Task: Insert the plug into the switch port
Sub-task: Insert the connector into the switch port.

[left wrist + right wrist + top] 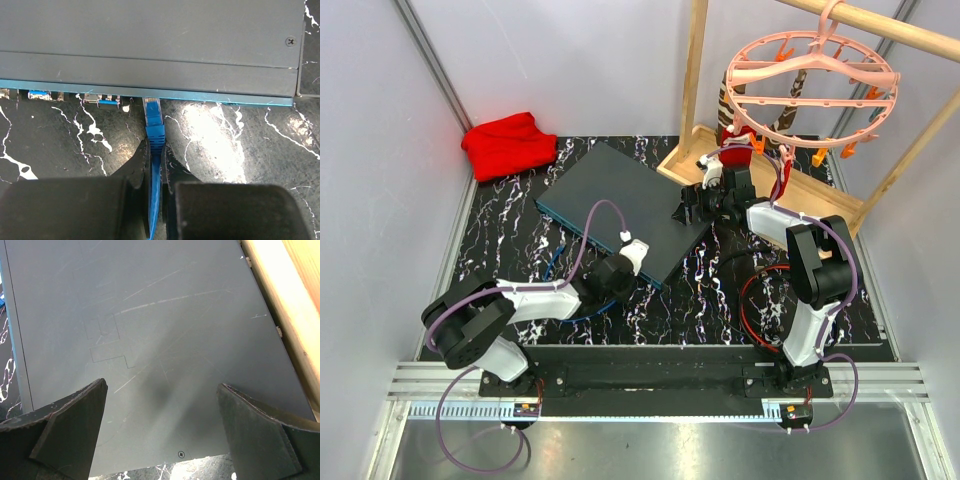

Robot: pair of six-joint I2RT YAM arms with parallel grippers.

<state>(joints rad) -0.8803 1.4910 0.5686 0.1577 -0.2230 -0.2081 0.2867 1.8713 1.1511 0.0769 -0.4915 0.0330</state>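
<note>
While L gripper [156,157] pinches the blue cable [155,200] just behind the plug [151,112], fingers pressed together on it, plug points straight up-frame at the switch [150,40]. L wrist view: clear plug tip touches the teal front edge [225,97] at mid-frame, just right of the row of sockets [100,99] visible at left. Most of the clear head shows below the edge, so I judge it at the mouth of a port or barely started, not seated. Can't tell if a socket sits right above the tip; the edge overhangs and hides it. Top view: switch lies flat and diagonal, centre of the marbled mat [520,250], L gripper at its lower edge, cable trailing toward lower left. R gripper [161,387] spread wide, holding nothing, over the switch top near its right end. Can't tell whether its fingers touch the lid. Wooden tray [285,300] just beside the switch at right of R wrist frame. Red cloth [508,143] upper left, pink hanger [810,85] upper right, both well apart from the work. Progress est.: pickup & approach done, alignment approx. done. Left to do: confirm port under tip, push fwd till head goes in and latch catches, then let go. Risk: tip slightly off socket, so it jams on the edge or shoves switch back.
</note>
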